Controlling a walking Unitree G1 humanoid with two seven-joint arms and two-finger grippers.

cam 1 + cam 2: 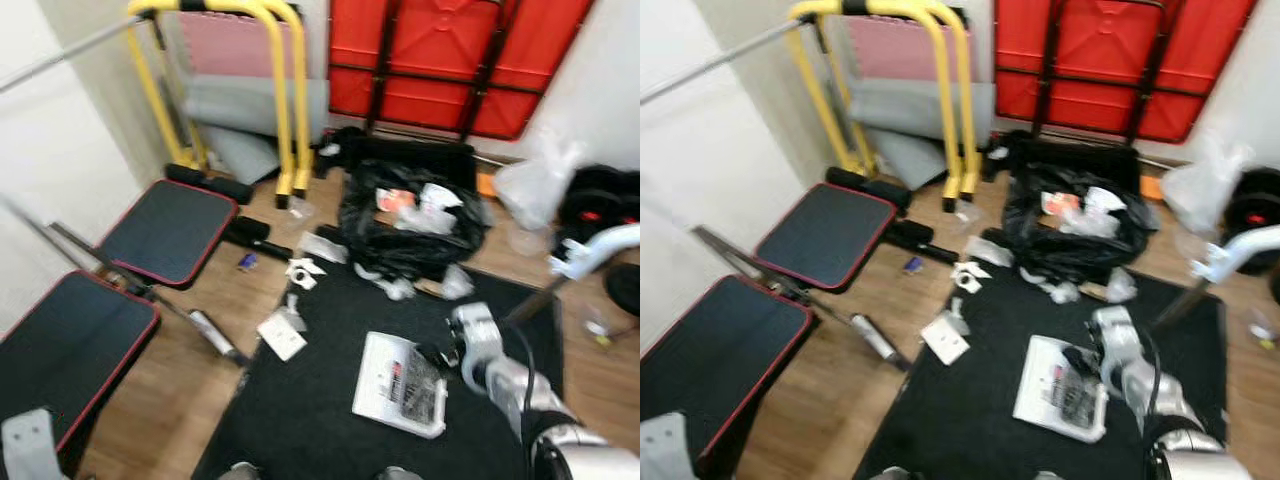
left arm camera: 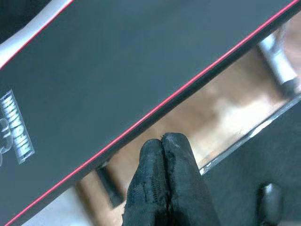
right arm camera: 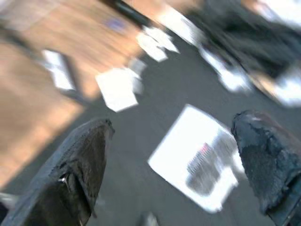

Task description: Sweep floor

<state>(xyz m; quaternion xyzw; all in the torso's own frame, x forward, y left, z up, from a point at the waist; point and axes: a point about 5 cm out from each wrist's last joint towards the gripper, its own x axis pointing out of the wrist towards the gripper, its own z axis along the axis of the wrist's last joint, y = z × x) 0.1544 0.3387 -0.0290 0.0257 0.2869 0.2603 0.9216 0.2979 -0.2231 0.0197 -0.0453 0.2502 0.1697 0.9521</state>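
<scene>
Litter lies over the wooden floor and a black mat (image 1: 320, 400): a flat white printed packet (image 1: 400, 383), a white card (image 1: 282, 335) and torn paper scraps (image 1: 302, 270). My right gripper (image 1: 440, 355) hovers high above the floor, well clear of the packet. In the right wrist view, which is blurred, it (image 3: 174, 125) is open and holds nothing, with the packet (image 3: 197, 160) below between its fingers (image 3: 84, 155). My left gripper (image 2: 162, 141) is shut and empty, low at my left over a black bench pad (image 2: 117, 70).
An open black rubbish bag (image 1: 410, 215) sits at the mat's far end. Two red-trimmed bench pads (image 1: 168, 230) on a metal frame take up the left. Yellow bars (image 1: 285, 100), a red folded table (image 1: 450, 60), weight plates (image 1: 600, 205) and a white handle (image 1: 600, 250) crowd the back and right.
</scene>
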